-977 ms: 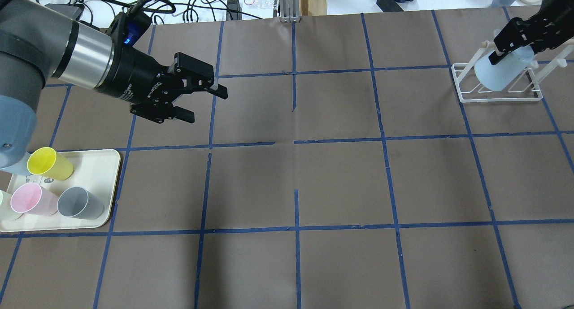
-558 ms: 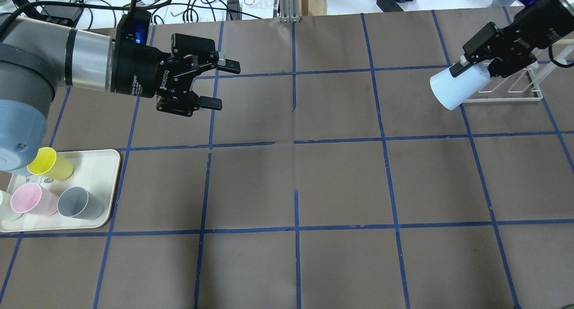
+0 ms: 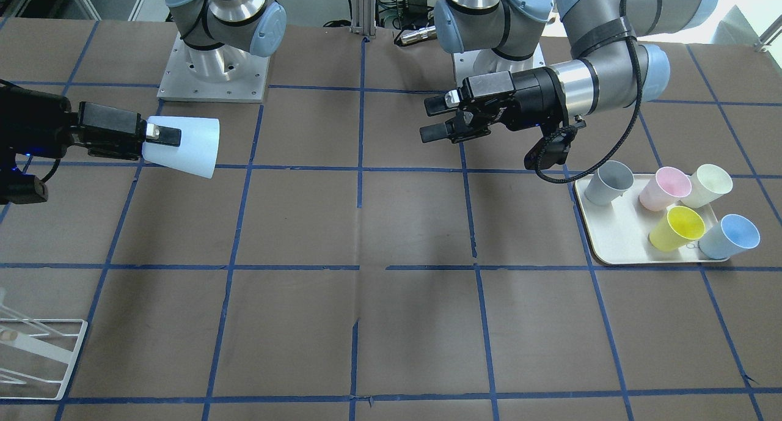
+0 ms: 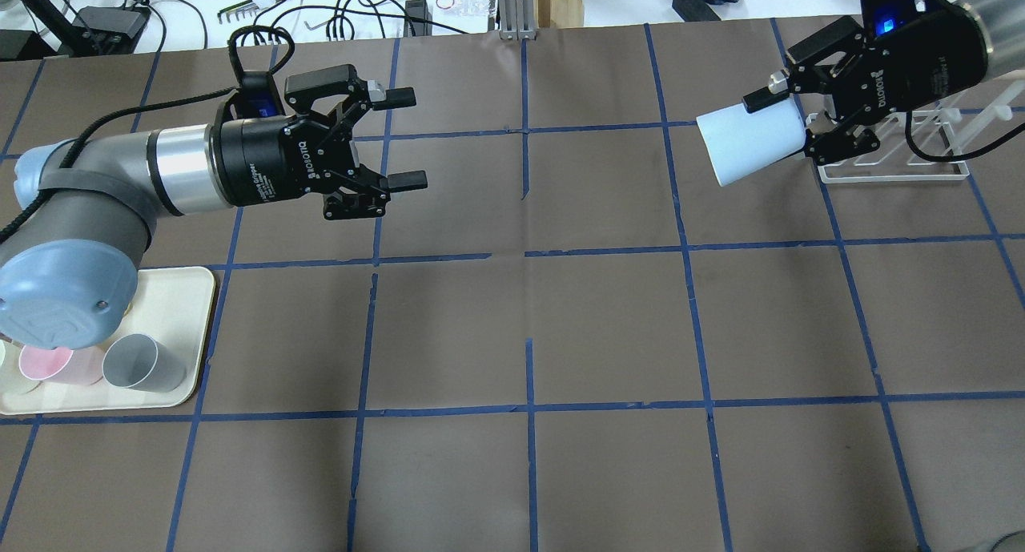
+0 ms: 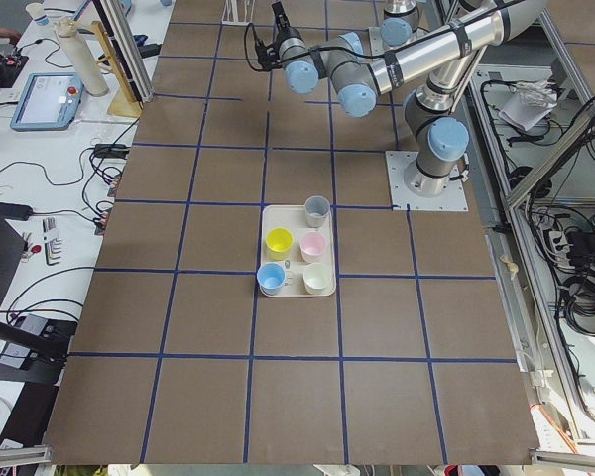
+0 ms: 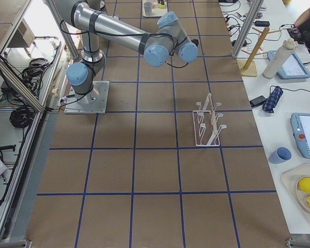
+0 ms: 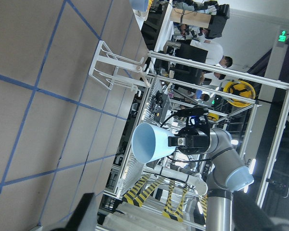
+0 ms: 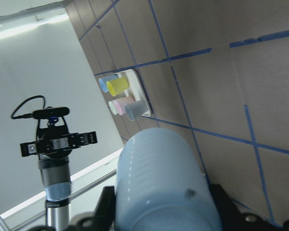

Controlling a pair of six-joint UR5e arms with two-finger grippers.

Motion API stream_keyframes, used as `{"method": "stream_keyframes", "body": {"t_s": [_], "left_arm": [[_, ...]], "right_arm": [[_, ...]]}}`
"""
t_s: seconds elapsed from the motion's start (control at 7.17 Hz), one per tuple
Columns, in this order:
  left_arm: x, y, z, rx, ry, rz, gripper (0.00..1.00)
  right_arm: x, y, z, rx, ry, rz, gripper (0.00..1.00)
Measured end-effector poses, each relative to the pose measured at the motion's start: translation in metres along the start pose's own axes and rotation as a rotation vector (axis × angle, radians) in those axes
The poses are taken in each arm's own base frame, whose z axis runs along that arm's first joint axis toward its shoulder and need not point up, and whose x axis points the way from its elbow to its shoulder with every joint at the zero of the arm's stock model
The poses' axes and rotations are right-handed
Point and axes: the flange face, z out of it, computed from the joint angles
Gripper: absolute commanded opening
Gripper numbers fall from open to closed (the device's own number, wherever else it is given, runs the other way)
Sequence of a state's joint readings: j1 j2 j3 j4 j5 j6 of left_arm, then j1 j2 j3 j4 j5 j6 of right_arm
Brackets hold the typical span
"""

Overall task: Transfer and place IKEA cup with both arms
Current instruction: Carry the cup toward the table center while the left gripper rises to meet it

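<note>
IKEA cup (image 4: 751, 145) — horizontal, mouth leftward

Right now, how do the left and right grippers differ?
The left gripper has its jaws spread wide and holds nothing; the right gripper has its jaws shut on the cup, gripped at its narrow end. The right gripper is close to the white rack; the left gripper is far from it, nearer the tray. Both are held level, pointing toward each other.
</note>
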State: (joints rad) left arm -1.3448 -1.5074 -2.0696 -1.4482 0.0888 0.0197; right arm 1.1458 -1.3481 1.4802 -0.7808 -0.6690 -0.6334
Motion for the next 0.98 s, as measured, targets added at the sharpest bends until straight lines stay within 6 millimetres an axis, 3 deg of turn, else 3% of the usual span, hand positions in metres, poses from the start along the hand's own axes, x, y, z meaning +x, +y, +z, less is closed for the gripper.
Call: {"method": "stream_keyframes", "body": {"t_s": [0.42,0.98], "left_arm": [[0.004,0.011,0.022,-0.046,0.076,0.087,1.00],[0.001,0.014,0.043,-0.080,0.196,0.161,1.00]], "right_arm": [[-0.011,0.000,0.029,-0.011,-0.175,0.053,0.41],[-0.042,0.005,0.099,-0.085,-0.185,0.003,0.41]]}}
